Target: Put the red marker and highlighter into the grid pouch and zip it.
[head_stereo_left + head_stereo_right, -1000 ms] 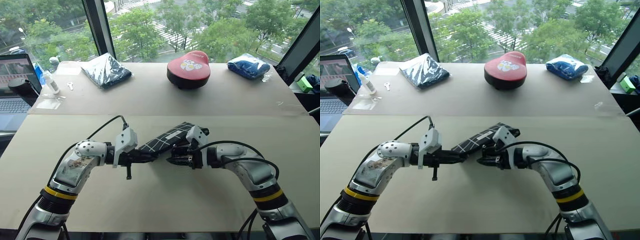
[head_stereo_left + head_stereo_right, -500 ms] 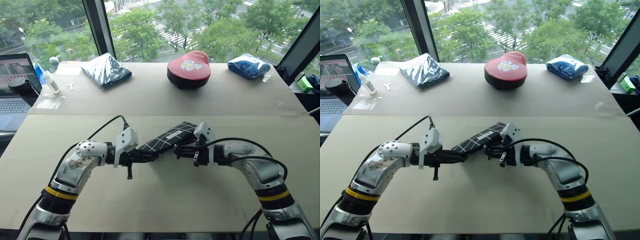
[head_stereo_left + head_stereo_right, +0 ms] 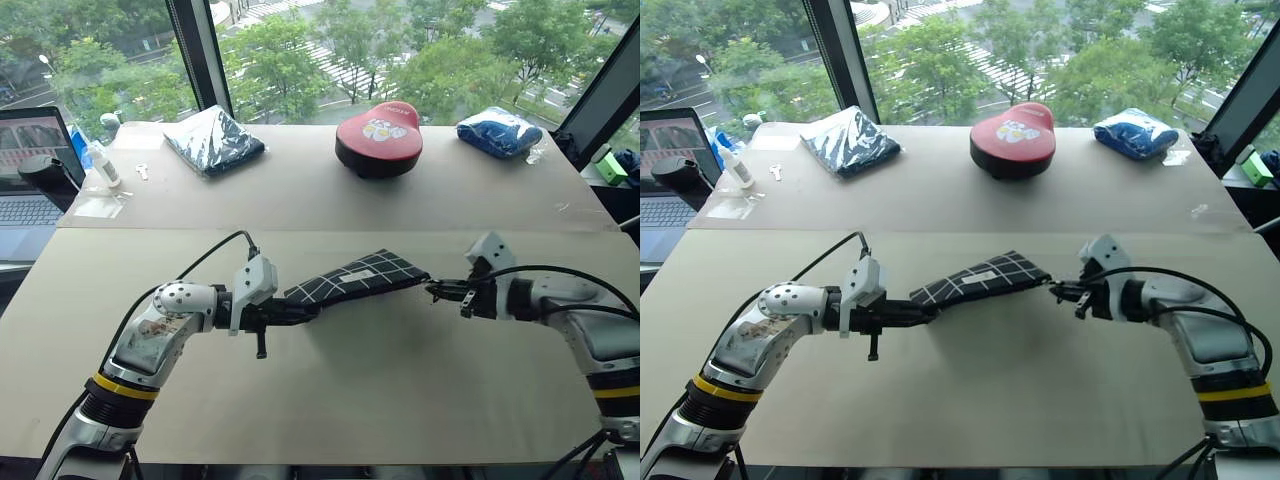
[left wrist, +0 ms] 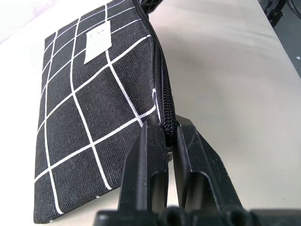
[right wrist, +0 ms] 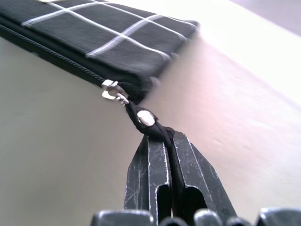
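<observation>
Black fabric with white grid lines: the pouch (image 3: 355, 277) hangs stretched between my two claws, lifted off the counter (image 3: 330, 390) and slanting up toward the right. Its white label (image 4: 98, 42) faces up, and the zipper (image 4: 164, 96) runs along the near edge with its teeth closed along the whole stretch I can see. My left claw (image 4: 170, 136) is pinched tight on the pouch's left end, fingers clamped either side of the zipper seam. My right claw (image 5: 167, 141) is squeezed shut on the black zipper pull (image 5: 146, 118), which trails from the silver slider (image 5: 113, 92) sitting at the pouch's right corner. From the head views, the right claw (image 3: 447, 292) sits just off that corner, with the pull taut between them.

Farther back on the counter, a red dome case (image 3: 378, 140) stands in the middle, a dark blue wrapped bundle (image 3: 213, 139) lies to its left and a brighter blue one (image 3: 498, 131) to its right. A laptop (image 3: 30, 165) sits at the far left edge, with a small bottle (image 3: 101, 163) beside it.
</observation>
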Tool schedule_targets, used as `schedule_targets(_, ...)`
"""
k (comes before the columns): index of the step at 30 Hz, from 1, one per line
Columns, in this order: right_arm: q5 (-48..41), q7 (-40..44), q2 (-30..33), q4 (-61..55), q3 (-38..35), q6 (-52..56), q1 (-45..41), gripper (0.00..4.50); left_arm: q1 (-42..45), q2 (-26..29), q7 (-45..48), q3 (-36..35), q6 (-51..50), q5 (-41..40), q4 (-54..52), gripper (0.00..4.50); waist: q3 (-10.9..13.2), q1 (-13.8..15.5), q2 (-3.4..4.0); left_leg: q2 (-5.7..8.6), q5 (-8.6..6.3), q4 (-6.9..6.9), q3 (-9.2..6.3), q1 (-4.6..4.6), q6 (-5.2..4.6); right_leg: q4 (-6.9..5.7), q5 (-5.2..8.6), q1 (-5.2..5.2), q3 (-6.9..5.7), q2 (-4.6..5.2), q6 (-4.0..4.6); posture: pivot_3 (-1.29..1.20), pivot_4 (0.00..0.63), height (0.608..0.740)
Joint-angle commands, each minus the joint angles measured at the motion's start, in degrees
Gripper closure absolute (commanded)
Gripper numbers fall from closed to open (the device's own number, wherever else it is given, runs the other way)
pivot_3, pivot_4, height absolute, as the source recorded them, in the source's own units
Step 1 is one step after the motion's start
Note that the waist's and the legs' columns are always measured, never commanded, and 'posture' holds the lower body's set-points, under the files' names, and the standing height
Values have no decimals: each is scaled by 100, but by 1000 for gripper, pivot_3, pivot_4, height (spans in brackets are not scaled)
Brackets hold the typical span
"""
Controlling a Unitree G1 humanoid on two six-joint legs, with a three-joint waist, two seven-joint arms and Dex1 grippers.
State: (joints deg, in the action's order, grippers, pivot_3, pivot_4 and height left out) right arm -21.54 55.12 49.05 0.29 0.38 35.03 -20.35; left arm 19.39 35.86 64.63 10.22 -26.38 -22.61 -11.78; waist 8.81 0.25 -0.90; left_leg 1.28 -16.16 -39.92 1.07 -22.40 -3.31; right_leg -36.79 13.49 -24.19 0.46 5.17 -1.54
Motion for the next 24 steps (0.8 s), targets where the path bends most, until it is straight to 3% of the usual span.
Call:
schedule_targets(1, 57, 2, 26, 8, -225, -208, -34, 4481, 68, 16, 26, -57, 91, -40, -83, 4500, 0, -5, 0, 0, 0, 1, 0, 0, 0, 0, 0, 0, 0, 0, 0, 0, 150, 740)
schedule_targets(2, 50, -61, -59, -27, -188, -174, -49, 4481, 88, -1, 33, -37, 113, -21, -56, 4500, 0, -6, 0, 0, 0, 1, 0, 0, 0, 0, 0, -2, 1, 0, 0, 0, 150, 740)
schedule_targets(5, -164, -84, -311, -226, -108, 90, -42, 3619, 182, -43, 116, 68, 225, 59, 67, 4500, 0, -5, 0, -1, 0, 1, 0, 0, 0, 0, 0, 0, 1, 1, 0, 0, 150, 740)
schedule_targets(12, -900, 404, -227, -777, -436, 781, 305, 1243, 485, -91, 448, 265, 601, 226, 510, 4500, 0, 51, 0, 1, -1, 1, -2, -4, -2, 3, 0, 0, -3, 3, -1, 0, 150, 740)
schedule_targets(19, -1066, 679, 533, -721, -1679, 469, 731, 1243, 979, -142, 1085, 365, 1579, 525, 1479, 4500, 2, 49, 2, 10, -2, -4, 0, -12, -12, 13, -7, 0, -3, 12, -13, 0, 150, 740)
schedule_targets(24, -1156, 1034, 712, -1372, -2436, 166, 1796, 1243, 1352, -341, 1615, 358, 2720, 620, 2286, 4500, 2, 65, 1, 4, -2, -2, -1, -15, -12, 11, -7, -1, -10, 6, -13, 0, 150, 740)
